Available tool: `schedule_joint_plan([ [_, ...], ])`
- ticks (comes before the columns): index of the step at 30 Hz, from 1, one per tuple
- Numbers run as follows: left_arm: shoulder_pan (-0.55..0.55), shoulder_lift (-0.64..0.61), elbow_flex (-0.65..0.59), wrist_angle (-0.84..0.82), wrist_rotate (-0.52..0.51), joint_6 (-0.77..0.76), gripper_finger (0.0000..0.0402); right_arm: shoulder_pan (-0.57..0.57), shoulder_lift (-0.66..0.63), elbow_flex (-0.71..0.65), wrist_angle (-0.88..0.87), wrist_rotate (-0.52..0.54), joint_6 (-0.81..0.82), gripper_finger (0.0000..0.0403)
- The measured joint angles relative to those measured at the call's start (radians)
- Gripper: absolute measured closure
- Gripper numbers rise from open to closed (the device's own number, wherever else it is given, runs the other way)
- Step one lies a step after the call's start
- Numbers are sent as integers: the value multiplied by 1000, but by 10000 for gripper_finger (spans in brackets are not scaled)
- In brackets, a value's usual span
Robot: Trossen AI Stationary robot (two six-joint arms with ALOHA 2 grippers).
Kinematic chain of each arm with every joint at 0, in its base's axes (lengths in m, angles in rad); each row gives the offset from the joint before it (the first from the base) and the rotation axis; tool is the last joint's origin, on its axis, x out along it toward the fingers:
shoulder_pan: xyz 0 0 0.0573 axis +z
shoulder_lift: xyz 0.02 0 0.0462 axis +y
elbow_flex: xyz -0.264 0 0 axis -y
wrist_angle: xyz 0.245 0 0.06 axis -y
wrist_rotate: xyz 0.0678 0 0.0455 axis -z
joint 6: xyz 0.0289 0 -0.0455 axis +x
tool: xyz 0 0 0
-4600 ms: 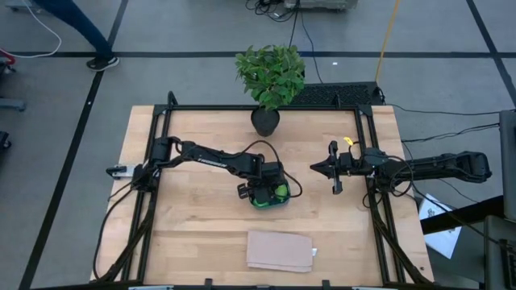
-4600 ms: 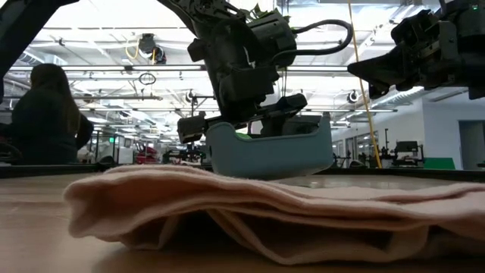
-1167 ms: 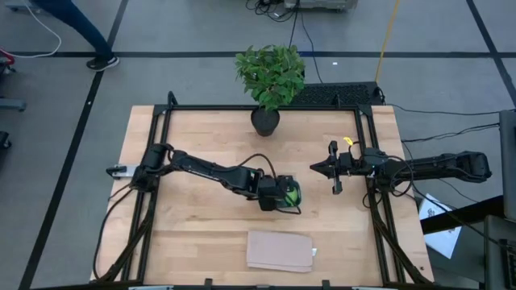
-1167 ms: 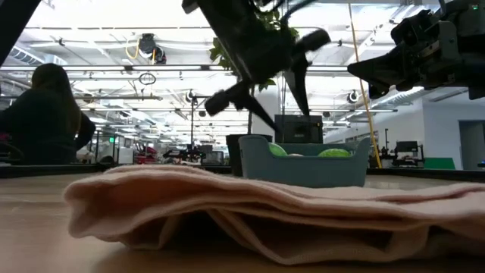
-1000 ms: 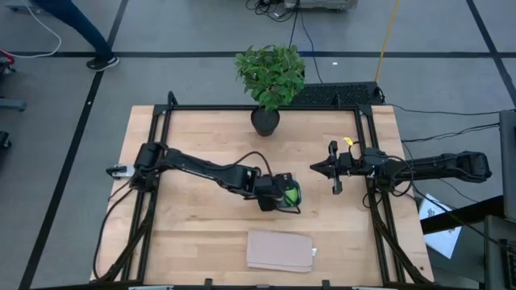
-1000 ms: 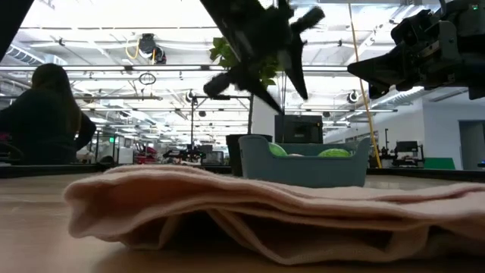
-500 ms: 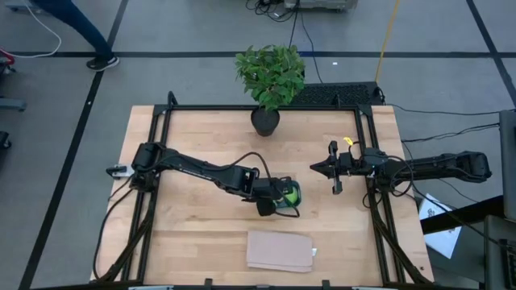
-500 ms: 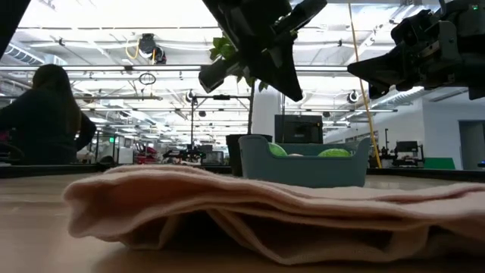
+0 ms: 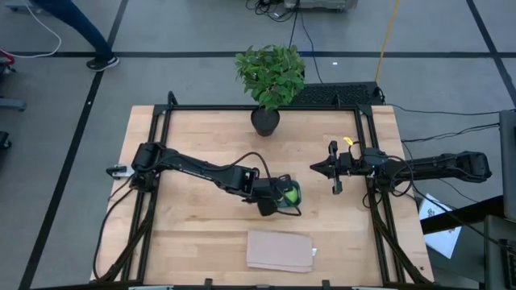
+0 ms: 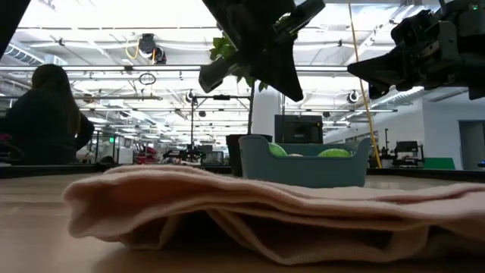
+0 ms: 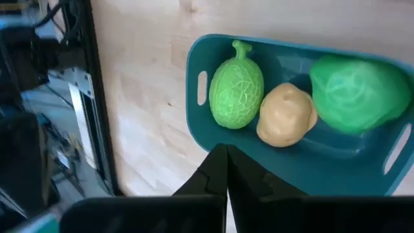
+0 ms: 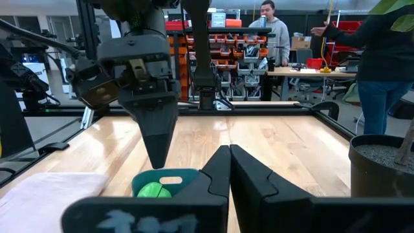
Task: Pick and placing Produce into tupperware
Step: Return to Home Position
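Note:
The teal tupperware stands on the table right of centre. In it lie the produce: a netted green piece, a tan piece and a leafy green piece. My left gripper hangs shut and empty above the tupperware's left, near side, its fingers pointing down, clear of the rim. My right gripper waits shut and empty, level above the table to the right of the tupperware.
A folded tan cloth lies near the front edge, and fills the front of the low view. A potted plant stands at the far edge. Black frame rails border the table. People stand in the room beyond.
My left gripper has shut on nothing above the tupperware and has risen. The tupperware and the produce in it have shifted a little toward the table's right.

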Motion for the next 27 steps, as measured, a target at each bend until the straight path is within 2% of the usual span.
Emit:
schedule_joint_plan([
  [10, -12, -16, -1, -1, 131, -337, 401, 0, 0, 0, 0, 0, 0, 403],
  [14, -13, -68, -20, -2, 247, -497, 401, 0, 0, 0, -2, 0, 0, 403],
  [17, -18, -139, -87, 47, 269, -575, 401, 0, 0, 0, -5, 0, 0, 403],
  [21, -22, -258, -249, 243, 264, -696, 401, 0, 3, 0, 0, 0, 0, 403],
  [27, -21, -362, -546, 678, 188, -922, 402, 0, 9, 0, 3, 0, 0, 403],
])
